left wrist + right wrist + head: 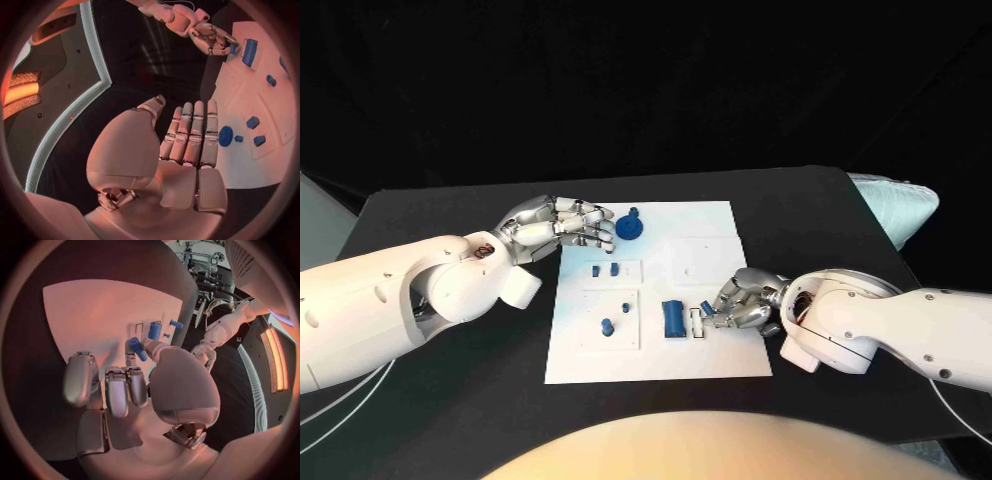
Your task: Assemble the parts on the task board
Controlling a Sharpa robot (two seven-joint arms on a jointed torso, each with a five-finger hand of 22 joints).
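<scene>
Two hands at task board (718, 215) edges: left hand (560, 228) released, right hand (744, 302) holding a small blue piece.

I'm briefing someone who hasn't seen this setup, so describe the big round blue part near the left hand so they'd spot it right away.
Start at the white task board in the middle of the black table and go to its far edge, beside the left hand. The round blue part sits just off that hand's fingertips. It is a disc with a small knob, unlike the smaller oblong blue pieces nearer the robot.
</scene>
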